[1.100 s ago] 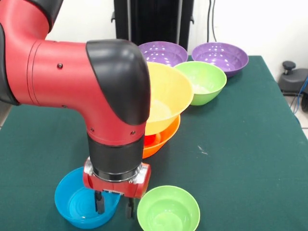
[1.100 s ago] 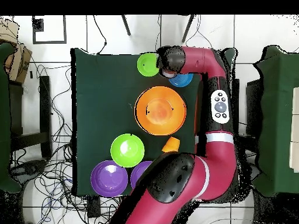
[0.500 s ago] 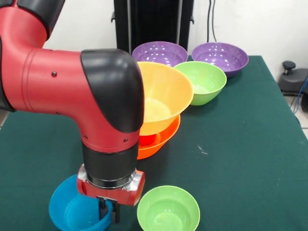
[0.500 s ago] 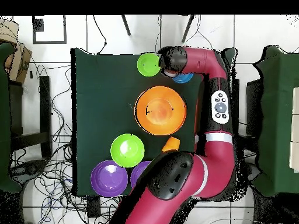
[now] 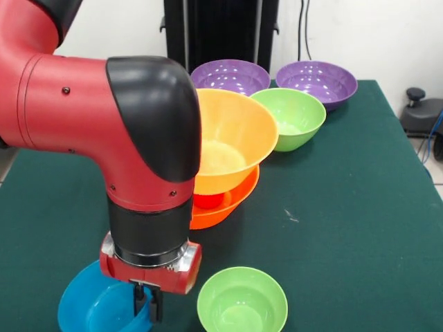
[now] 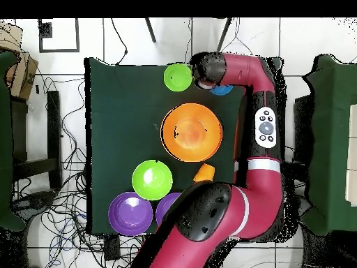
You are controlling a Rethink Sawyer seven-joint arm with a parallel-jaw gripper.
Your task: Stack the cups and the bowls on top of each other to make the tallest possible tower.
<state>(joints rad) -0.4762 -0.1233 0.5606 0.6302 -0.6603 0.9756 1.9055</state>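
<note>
Jaws of the gripper (image 5: 147,304) pinch the right rim of the small blue bowl (image 5: 93,304) at the desk's (image 5: 346,207) front edge; the tower (image 5: 225,155) stands behind.

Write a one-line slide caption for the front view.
Gripper closed on the rim of a blue bowl, beside a small green bowl; stacked orange bowls wait behind.

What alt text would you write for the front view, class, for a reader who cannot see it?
A red and black robot arm's gripper pinches the rim of a blue bowl, beside a small green bowl. Behind stand stacked orange bowls, a green bowl and two purple bowls.
</note>
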